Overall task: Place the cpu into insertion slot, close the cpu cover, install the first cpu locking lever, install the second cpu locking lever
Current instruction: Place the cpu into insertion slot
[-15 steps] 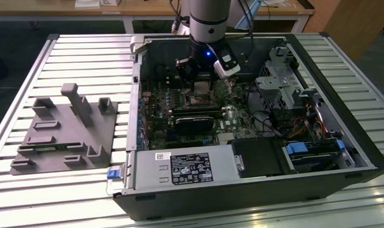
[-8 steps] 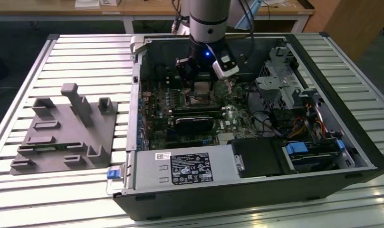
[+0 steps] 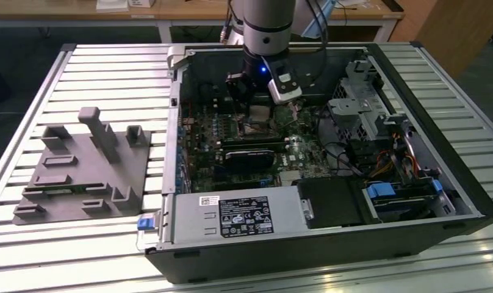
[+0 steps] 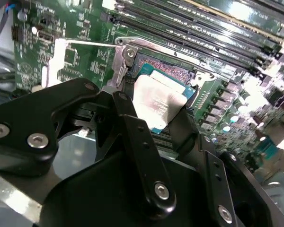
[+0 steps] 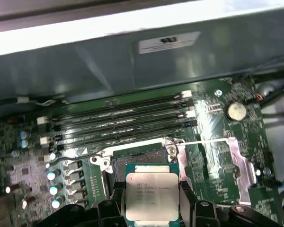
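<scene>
While the tool (image 5: 151, 208) is clenched on the chip (image 5: 151, 191), right over the socket (image 5: 116, 168) with the cover (image 5: 227, 165) flipped open, it'd probably do best keeping the chip level, lining up the corners and lowering it straight down, no sliding.

Slatted metal counter (image 3: 108, 70). On it: open black PC case (image 3: 255, 259) lying on its side, toward the exterior view's right. Grey moulded fixture tray (image 3: 75, 183) just beside it, on the exterior view's left.
</scene>
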Robot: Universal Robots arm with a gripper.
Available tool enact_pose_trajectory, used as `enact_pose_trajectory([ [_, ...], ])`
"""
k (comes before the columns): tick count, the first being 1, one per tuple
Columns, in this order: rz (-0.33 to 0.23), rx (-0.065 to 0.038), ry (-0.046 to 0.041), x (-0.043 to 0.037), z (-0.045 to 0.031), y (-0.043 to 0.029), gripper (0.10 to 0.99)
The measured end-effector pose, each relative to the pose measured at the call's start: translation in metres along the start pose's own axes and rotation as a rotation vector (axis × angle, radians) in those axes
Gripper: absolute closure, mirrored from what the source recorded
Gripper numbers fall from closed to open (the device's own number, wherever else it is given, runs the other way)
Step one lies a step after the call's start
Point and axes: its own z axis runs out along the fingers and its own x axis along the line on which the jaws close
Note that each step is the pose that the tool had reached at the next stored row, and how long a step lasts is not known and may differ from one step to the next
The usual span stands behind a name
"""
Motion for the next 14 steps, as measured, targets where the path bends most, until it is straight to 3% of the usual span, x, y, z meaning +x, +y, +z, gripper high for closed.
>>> enact_pose_trajectory([
  [14, 0.237, 0.006, -0.0184, 0.0000, 0.0018, -0.0001, 0.545],
])
